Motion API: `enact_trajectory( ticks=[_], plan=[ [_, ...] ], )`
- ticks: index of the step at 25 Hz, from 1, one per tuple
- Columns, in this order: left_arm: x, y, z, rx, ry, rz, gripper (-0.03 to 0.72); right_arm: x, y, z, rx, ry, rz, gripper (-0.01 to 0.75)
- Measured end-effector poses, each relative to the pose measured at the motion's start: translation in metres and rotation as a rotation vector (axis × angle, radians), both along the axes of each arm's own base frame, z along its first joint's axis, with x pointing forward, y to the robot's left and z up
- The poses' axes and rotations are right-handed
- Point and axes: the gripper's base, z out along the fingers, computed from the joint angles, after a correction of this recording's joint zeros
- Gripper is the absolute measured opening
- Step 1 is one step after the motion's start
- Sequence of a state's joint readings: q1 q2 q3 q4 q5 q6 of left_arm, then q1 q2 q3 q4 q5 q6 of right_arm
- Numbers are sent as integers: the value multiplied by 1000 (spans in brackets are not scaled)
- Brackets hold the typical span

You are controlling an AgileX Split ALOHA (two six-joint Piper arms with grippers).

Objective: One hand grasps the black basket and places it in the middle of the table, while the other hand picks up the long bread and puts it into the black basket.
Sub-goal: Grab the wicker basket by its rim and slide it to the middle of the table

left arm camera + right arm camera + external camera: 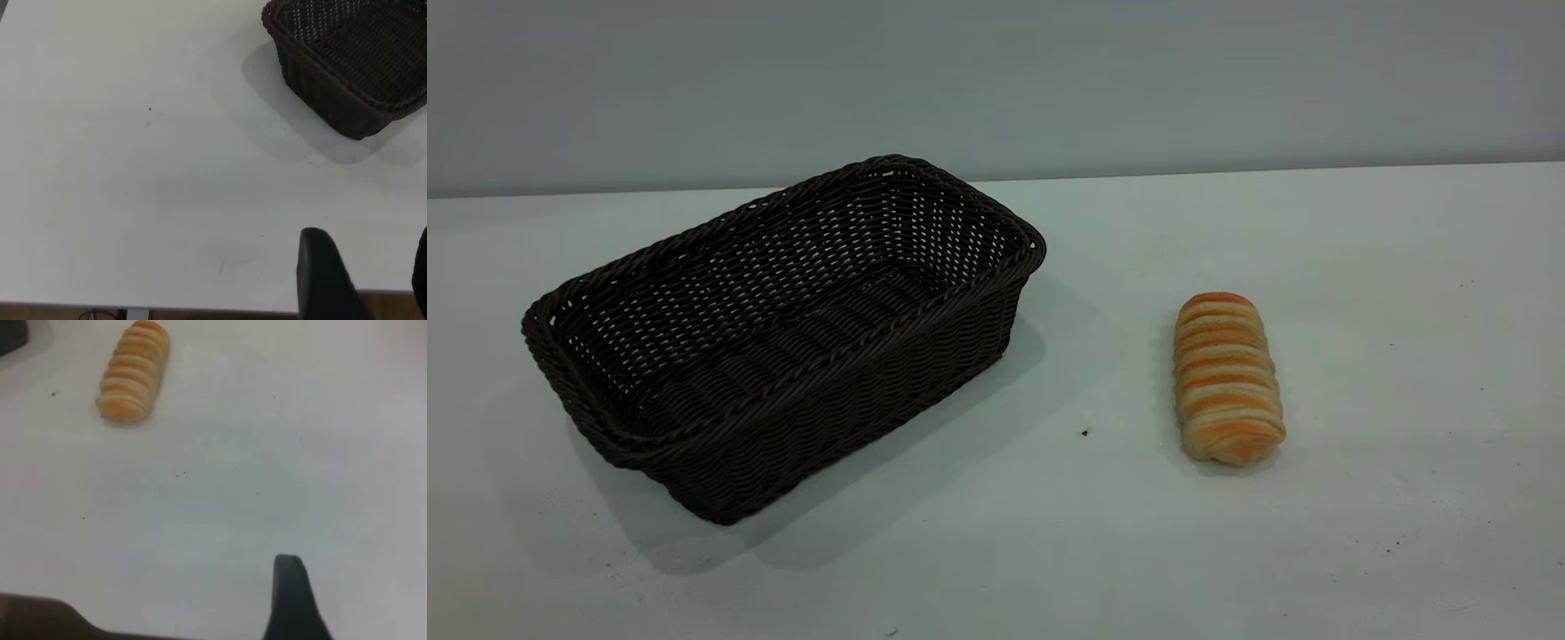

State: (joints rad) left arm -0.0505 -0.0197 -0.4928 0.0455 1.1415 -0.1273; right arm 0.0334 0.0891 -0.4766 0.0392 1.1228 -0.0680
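The left gripper appears only in its own wrist view, as two smooth black fingers with rounded tips and a gap of bare table between them, so it stands partly open and holds nothing; it hangs above the near edge of the table, well apart from the black basket. The right gripper shows just one dark, tapering finger in its wrist view, above bare tabletop and well away from the long bread; no second finger lies against it, so that gripper is partly open. Neither arm shows in the exterior view. There the black basket sits on the left half of the table, turned at an angle, with one short end nearer the back wall. It is a rectangular dark brown-black wicker basket with sloping openwork sides, a thick braided rim and a tightly woven ribbed floor, and nothing lies in it. To its right, apart from it, the long bread lies flat on the tabletop, an oblong roll with rounded ends, golden-orange, banded crosswise with pale cream stripes. The table is a flat, matte, pale grey-white surface marked by a few tiny dark specks.
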Motion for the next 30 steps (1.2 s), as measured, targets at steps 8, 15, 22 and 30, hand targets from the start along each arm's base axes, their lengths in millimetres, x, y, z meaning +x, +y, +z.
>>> enact_trajectory(
  ticks=[8,15,22,30],
  plan=[
    [0,0,0,-1,0,1,395,0,0,0,0,0,0,473],
    [0,0,0,-1,0,1,395,0,0,0,0,0,0,473],
    [0,0,0,-1,0,1,395,0,0,0,0,0,0,473],
    [0,10,1,133,-4,39,395,0,0,0,0,0,0,473]
  ],
)
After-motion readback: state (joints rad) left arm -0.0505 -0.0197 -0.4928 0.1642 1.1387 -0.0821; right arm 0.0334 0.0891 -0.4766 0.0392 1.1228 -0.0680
